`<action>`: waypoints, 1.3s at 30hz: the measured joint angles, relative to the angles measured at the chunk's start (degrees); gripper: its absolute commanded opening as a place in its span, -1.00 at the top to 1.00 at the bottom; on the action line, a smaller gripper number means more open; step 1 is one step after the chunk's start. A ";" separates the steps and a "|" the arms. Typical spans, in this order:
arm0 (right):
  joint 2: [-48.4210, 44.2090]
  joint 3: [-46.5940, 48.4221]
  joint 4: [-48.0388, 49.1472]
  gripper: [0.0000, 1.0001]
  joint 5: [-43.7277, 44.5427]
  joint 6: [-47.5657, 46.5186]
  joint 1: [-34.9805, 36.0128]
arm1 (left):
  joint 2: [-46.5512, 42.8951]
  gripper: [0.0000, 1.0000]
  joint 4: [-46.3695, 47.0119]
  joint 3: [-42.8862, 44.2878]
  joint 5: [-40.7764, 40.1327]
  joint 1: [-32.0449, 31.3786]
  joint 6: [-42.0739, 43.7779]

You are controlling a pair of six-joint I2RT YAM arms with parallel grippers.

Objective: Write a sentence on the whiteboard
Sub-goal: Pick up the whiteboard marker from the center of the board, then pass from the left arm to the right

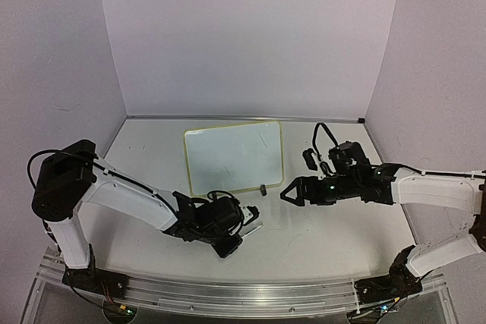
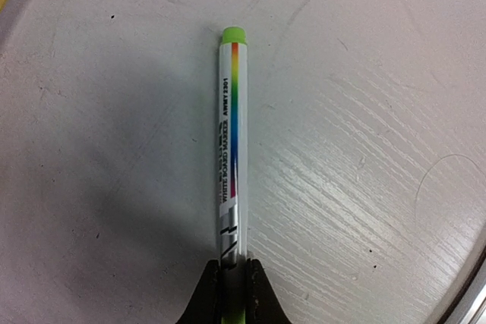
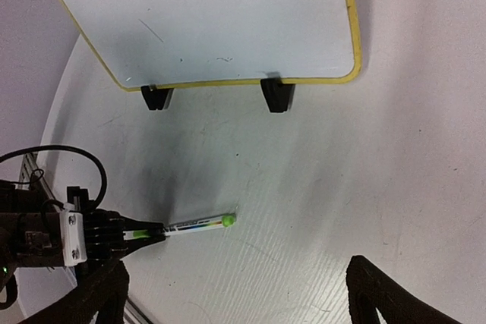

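The whiteboard [image 1: 234,155], white with a pale yellow frame, sits at the back middle of the table on two black feet [image 3: 277,95]. Its face [image 3: 205,20] carries only faint grey streaks, and the sentence is not in view. A white marker [image 2: 231,149] with a rainbow stripe and a green end lies low over the table, pointing away from my left gripper [image 2: 231,294], which is shut on its near end. From above, the left gripper [image 1: 247,227] is in front of the board. My right gripper [image 1: 287,193] stands open and holds nothing, to the right of the marker [image 3: 194,224].
Pale walls enclose the white table [image 1: 326,240] at the back and on both sides. An aluminium rail [image 1: 243,294] runs along the near edge. A black cable [image 1: 323,136] loops above the right wrist.
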 measured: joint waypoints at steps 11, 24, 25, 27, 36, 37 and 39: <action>5.15 0.03 5.46 -0.81 -21.88 -1.43 0.28 | -15.58 1.00 4.99 -7.03 10.67 0.00 1.18; 12.85 6.35 7.21 -0.49 -36.31 -1.73 5.30 | -19.20 1.00 5.91 -6.54 21.20 0.00 2.64; 13.05 6.56 7.25 -0.48 -36.97 -1.76 5.56 | -19.20 1.00 5.91 -6.53 21.38 0.00 2.63; 13.39 6.75 7.33 -0.47 -38.08 -1.77 5.98 | -19.25 1.00 5.89 -6.53 21.33 0.00 2.57; 14.65 6.77 7.30 -0.42 -39.95 -1.77 7.39 | -20.91 1.00 5.89 -6.53 20.56 0.00 2.11; 14.74 6.79 7.30 -0.41 -40.05 -1.77 7.58 | -21.06 1.00 5.89 -6.52 20.39 0.00 2.03; 15.09 6.93 7.32 -0.39 -40.26 -1.77 7.94 | -21.13 1.00 5.88 -6.40 20.08 0.00 1.98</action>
